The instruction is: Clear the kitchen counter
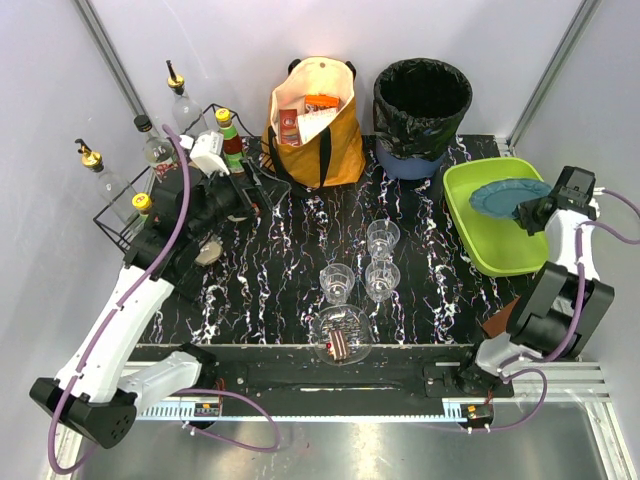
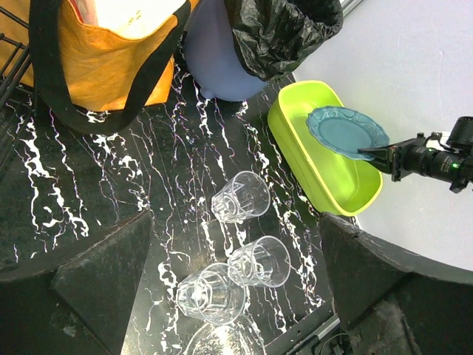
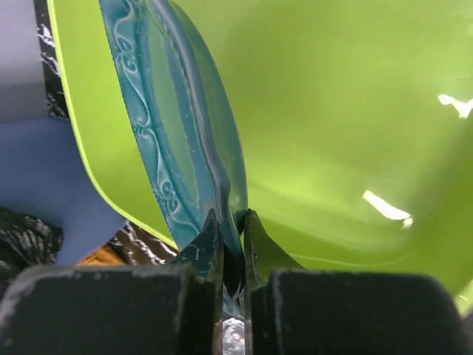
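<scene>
The counter (image 1: 290, 250) spans the table in front of both arm bases, with three glasses (image 1: 381, 280) and a bowl (image 1: 341, 335) standing on it near the middle. At its right end, the right gripper (image 3: 231, 222) pinches a teal plate (image 1: 505, 196) by the rim alone, jaws narrow, above the tray (image 1: 490, 250). That thin edge hold could let the plate pivot or slip, and opening from this height risks a chip, so lower first. Your left gripper (image 1: 248, 192) reaches out over the counter, jaws wide and empty.
</scene>
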Robot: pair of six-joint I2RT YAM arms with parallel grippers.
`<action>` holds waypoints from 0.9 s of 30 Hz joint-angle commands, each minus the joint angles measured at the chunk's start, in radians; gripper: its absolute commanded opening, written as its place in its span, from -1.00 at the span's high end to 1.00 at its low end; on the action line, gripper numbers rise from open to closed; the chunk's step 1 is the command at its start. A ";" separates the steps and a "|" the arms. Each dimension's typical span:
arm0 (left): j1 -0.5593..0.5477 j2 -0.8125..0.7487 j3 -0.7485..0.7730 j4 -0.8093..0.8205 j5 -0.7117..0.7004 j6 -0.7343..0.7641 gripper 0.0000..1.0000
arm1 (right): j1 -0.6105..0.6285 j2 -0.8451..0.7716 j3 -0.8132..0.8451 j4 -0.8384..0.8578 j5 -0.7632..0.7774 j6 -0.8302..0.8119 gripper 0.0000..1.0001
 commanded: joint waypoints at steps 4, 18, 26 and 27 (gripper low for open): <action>-0.003 0.014 0.005 0.050 0.000 0.027 -0.98 | 0.003 0.093 0.022 0.342 -0.136 0.202 1.00; -0.001 0.088 0.043 0.036 0.029 0.028 -0.98 | 0.009 0.263 -0.023 0.505 -0.181 0.253 0.98; -0.003 0.121 0.052 0.018 0.057 0.025 -0.98 | 0.044 0.303 -0.012 0.459 -0.130 0.230 0.07; -0.001 0.123 0.052 0.016 0.057 0.028 -0.98 | 0.044 0.316 0.003 0.436 -0.132 0.227 -0.04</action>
